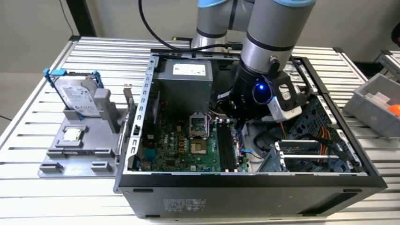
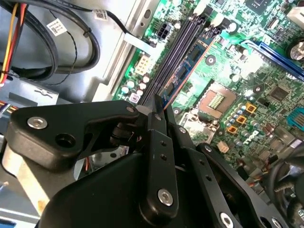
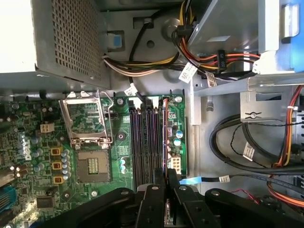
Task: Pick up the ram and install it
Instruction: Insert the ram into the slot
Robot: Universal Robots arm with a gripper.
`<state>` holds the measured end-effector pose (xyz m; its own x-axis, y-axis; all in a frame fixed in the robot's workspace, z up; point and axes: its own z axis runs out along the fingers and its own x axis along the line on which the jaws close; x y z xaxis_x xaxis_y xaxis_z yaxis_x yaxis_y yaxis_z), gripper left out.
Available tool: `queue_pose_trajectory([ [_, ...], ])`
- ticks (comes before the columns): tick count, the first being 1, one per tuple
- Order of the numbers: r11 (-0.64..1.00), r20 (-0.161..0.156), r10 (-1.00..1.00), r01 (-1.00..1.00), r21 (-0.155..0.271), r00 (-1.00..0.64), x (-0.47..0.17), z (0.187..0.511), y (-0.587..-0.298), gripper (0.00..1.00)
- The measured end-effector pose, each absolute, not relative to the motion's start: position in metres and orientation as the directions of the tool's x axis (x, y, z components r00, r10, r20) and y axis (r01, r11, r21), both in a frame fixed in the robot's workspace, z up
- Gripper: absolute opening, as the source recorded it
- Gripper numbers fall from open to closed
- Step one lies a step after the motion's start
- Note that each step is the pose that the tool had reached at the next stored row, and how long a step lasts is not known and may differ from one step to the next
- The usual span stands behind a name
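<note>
The gripper (image 3: 166,183) pinches the ram (image 3: 165,137) near its middle — it stands edge-on over the motherboard's memory slots (image 3: 145,142).

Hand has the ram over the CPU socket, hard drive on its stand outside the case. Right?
No: the hand holds the ram over the memory slots beside the socket, per the first wrist view. Hard drive is on its stand outside the case.
</note>
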<state>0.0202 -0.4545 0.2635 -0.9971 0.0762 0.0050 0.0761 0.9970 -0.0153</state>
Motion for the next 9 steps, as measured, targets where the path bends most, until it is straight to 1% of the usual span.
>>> queue_pose_trajectory([
  [9,0.997,0.005,0.076,0.076,-0.015,-0.997,0.0218,0.2552,-0.4548,0.00],
])
